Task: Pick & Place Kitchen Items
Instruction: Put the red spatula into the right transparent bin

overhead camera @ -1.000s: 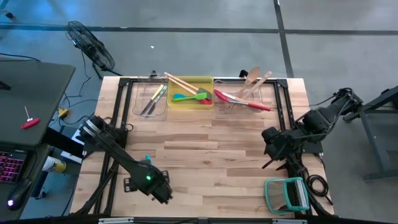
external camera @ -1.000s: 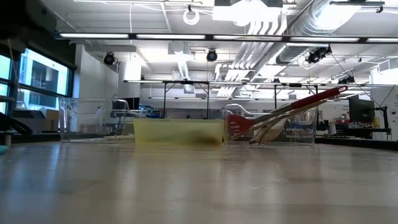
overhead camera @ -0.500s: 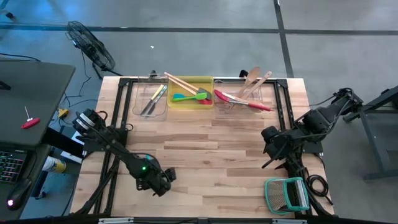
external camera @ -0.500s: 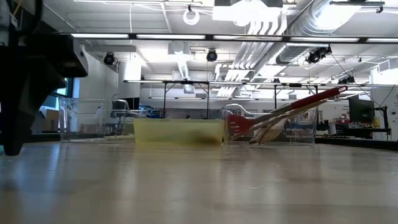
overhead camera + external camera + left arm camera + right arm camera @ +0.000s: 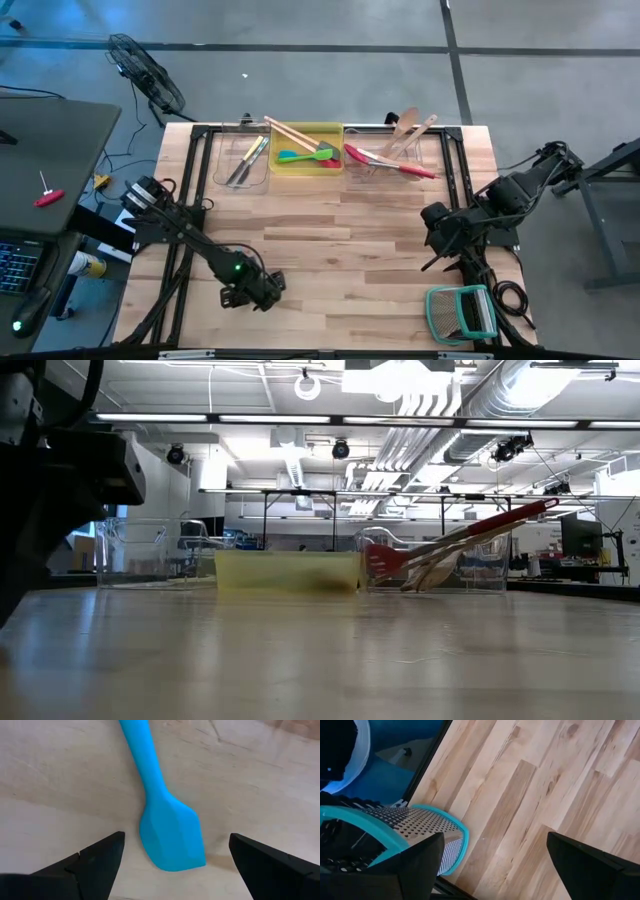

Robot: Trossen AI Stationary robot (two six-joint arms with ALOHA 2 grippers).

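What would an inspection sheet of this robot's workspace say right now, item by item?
Surface: pale wooden table, middle bare.
Job's things: blue spatula flat on the table between the left gripper's fingers; metal cutlery in the clear bin; green spatula and wooden sticks in the yellow bin; red spatula and wooden spoons in the right clear bin.
Clutter: green-framed wire rack at the near right corner.
Grippers: left gripper open, low over the spatula; right gripper open, waiting above the table by the rack.
Cables: black leads beside the rack.
Surroundings: floor fan, desk with keyboard.
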